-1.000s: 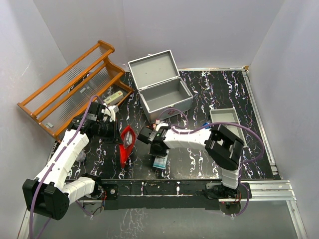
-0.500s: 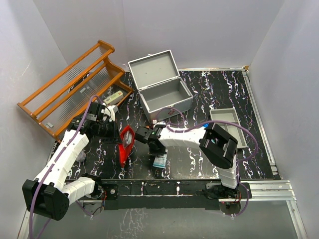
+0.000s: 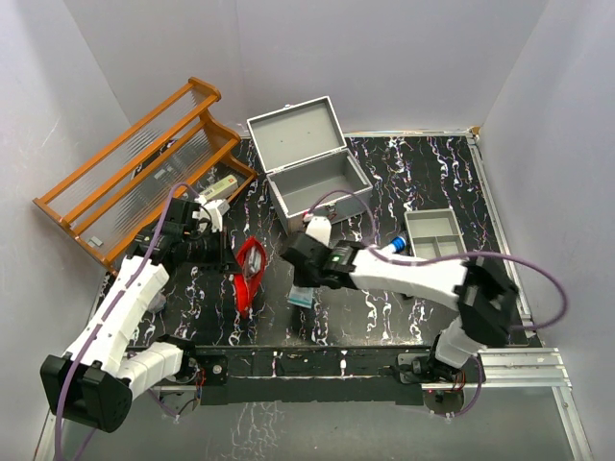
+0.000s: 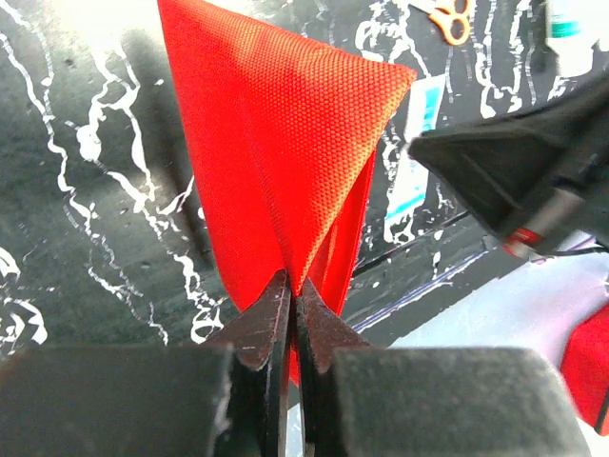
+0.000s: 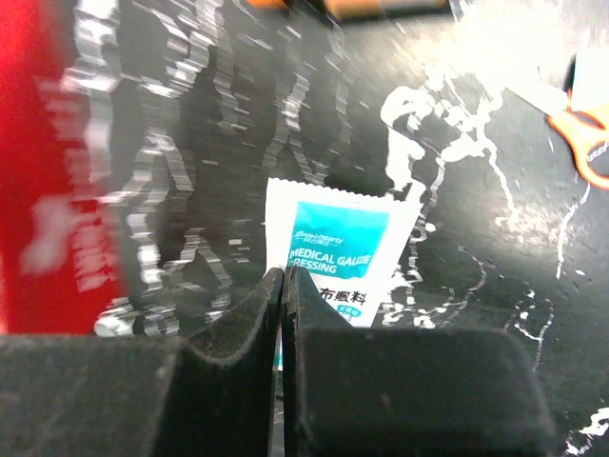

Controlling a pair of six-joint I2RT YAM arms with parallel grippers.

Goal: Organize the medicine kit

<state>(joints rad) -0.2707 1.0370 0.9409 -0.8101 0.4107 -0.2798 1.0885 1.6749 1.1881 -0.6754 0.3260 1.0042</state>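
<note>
L arm reaches fwd over the near-left surface (image 3: 413, 182), L fingers (image 4: 257, 333) pinched tight on the red pouch (image 4: 285, 143), which stands up on edge. R arm stretches left across the front, wrist tipped down, R fingers (image 5: 238, 333) pressed together, tips holding a gauze packet (image 5: 343, 243) up off the table. The medicine kit (image 3: 322, 184) sits far-centre, lid open, well apart from both

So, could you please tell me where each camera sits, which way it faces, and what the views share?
Top external: fixed above and behind the bases, looking down on the table; left arm and right arm show.
Left wrist: on the left arm, looking along the left gripper, shut on the red pouch.
Right wrist: on the right arm, looking past the right gripper, shut on the gauze packet.
Shared: all three show red pouch and gauze packet.
</note>
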